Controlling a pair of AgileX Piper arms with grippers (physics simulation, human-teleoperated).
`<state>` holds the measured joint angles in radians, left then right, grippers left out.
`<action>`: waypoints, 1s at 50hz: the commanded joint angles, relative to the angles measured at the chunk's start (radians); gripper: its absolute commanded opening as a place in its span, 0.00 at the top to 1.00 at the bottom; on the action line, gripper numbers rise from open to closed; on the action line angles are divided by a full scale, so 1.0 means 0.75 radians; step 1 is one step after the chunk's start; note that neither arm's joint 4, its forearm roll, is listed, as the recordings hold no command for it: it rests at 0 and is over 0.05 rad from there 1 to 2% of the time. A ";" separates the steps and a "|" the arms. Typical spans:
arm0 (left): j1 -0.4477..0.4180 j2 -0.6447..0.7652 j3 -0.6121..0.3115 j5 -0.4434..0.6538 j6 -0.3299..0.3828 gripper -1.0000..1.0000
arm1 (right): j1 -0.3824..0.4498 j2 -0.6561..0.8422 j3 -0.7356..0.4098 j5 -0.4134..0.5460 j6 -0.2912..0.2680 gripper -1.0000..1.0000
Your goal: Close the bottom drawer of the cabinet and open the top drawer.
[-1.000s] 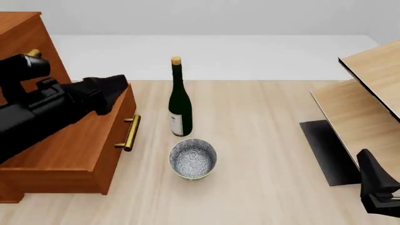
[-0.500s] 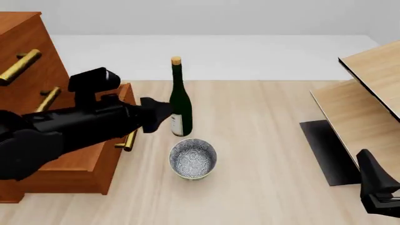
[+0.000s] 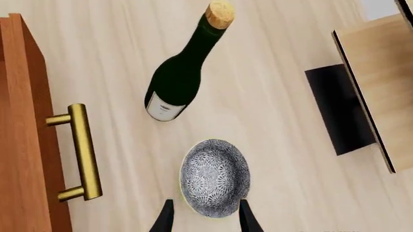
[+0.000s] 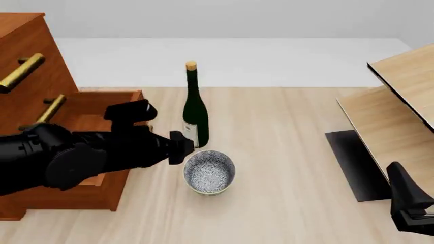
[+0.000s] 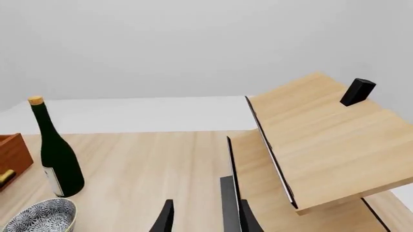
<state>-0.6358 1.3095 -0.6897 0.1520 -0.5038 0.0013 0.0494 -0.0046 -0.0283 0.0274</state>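
Note:
The cabinet [image 4: 27,46] stands at the left. Its top drawer, with brass handle [image 4: 20,71], is shut. The bottom drawer [image 4: 121,185] is pulled far out. Its brass bar handle [image 3: 84,152] shows in the left wrist view but is hidden by my arm in the front view. My left gripper [image 4: 180,147] is open and empty. It hovers just past the drawer front, above the bowl's rim, its fingertips [image 3: 166,220] apart. My right gripper [image 4: 407,203] is open and empty at the near right.
A dark green wine bottle [image 4: 194,117] stands upright close to the drawer front. A patterned bowl [image 4: 209,172] sits in front of the bottle. Pale slanted wooden panels [image 4: 400,101] on a black base [image 4: 352,162] stand at the right.
My left arm has swung right and down, from above the open drawer to past its front, beside the bowl. The drawer and the right arm have not moved.

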 commanded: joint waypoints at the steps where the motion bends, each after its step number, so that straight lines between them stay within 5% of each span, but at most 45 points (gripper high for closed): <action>1: 0.010 0.100 0.019 0.011 -0.025 0.00 | -0.001 -0.001 0.000 0.001 0.002 0.00; 10: 0.061 0.152 0.031 0.024 -0.010 0.00 | 0.002 -0.006 -0.001 0.007 0.002 0.00; 13: 0.134 0.202 0.000 0.064 0.110 0.00 | 0.002 -0.006 -0.001 0.007 0.002 0.00; 18: 0.112 0.207 0.032 0.033 0.045 0.00 | 0.002 -0.006 -0.001 0.007 0.001 0.00; 29: 0.244 0.279 0.023 0.060 0.201 0.00 | 0.005 -0.006 0.000 0.008 0.000 0.00; 50: 0.343 0.301 0.056 0.051 0.260 0.00 | 0.009 -0.014 0.002 0.017 0.002 0.00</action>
<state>-0.4161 1.5177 -0.6564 0.1880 -0.3407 0.0073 0.0414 -0.0038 -0.0184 0.0280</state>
